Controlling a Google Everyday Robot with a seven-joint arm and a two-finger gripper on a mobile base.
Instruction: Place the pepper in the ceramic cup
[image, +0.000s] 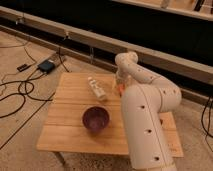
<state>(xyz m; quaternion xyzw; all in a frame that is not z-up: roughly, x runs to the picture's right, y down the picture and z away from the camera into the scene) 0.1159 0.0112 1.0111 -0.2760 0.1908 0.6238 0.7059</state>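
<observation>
The pepper (121, 90) shows as a small orange-red bit on the far right part of the wooden table (70, 132). Most of it is covered by my arm. My gripper (120, 84) hangs at the end of the white arm (145, 115), pointing down right over the pepper. It looks open, and I cannot tell whether it touches the pepper. The ceramic cup is hidden from view.
A dark purple bowl (95, 118) sits in the middle of the table. A clear plastic bottle (96, 89) lies on its side behind it, left of the gripper. Black cables and a power box (46, 65) lie on the floor at left. A dark wall runs behind.
</observation>
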